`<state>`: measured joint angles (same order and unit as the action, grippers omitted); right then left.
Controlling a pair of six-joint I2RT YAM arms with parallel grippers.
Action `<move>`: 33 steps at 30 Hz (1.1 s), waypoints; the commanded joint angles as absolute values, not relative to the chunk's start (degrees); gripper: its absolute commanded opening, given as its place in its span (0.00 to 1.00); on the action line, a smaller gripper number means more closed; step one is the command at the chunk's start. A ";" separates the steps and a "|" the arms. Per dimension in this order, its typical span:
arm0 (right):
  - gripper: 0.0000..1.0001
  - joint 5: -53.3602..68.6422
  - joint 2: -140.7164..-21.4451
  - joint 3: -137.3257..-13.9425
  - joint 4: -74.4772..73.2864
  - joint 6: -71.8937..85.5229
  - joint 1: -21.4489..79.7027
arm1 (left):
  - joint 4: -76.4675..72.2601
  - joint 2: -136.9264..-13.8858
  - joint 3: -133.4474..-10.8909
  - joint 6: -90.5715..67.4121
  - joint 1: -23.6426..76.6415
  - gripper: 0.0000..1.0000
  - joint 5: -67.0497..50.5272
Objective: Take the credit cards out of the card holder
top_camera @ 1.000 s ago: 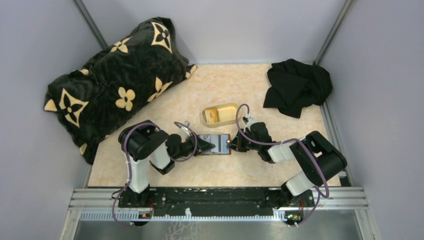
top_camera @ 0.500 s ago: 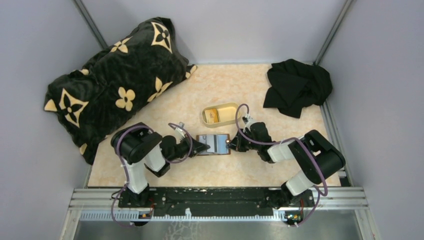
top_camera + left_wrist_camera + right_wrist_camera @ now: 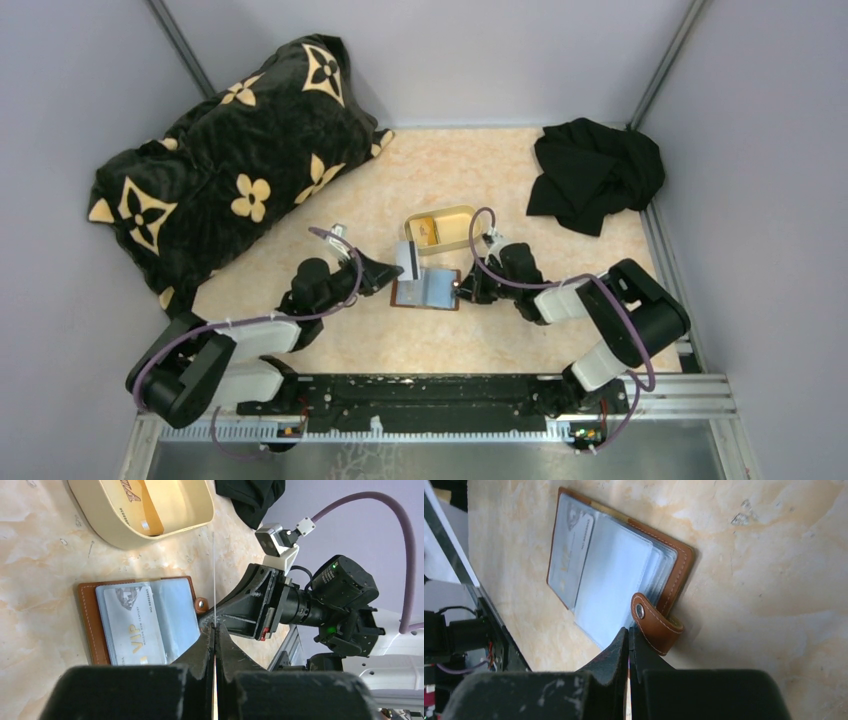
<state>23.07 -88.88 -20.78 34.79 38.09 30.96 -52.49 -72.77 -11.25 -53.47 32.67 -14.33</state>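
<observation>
Top external, left hand: the left hand (image 3: 399, 267) is clamped on a white credit card (image 3: 407, 259), lifted clear of the table (image 3: 400, 345) between the card holder (image 3: 428, 288) and the tan tray (image 3: 462, 212).
Top external, right hand: the right hand (image 3: 460, 290) has its fingers together, tips at the holder's right edge.
Top external, surroundings: a patterned black pillow (image 3: 230, 150) sits far left and a black cloth (image 3: 595, 175) far right, both well apart from the work.
Left wrist, grip: the fingers (image 3: 200, 652) are pinched flat on the card, which shows edge-on as a thin pale line rising from the tips.
Left wrist, holder: it lies open and flat, with a VIP card (image 3: 132, 625) in its clear sleeve. An orange-tan card (image 3: 151, 520) lies in the tray.
Right wrist, grip: the closed tips sit just beside the snap tab (image 3: 651, 625). Whether they nip a sleeve edge I cannot tell.
Handling, my guess: the cards look light, stiff and slick, so a firm pinch on the short exposed edge and a pull straight along the sleeve should suit.
Handling, holder: it looks light and floppy at the fold, likely to slide unless pinned near the tab.
</observation>
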 commanded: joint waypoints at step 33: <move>0.21 39.35 -73.31 -30.95 35.95 38.03 33.22 | -102.50 -95.28 -10.28 -68.39 31.92 0.00 -33.30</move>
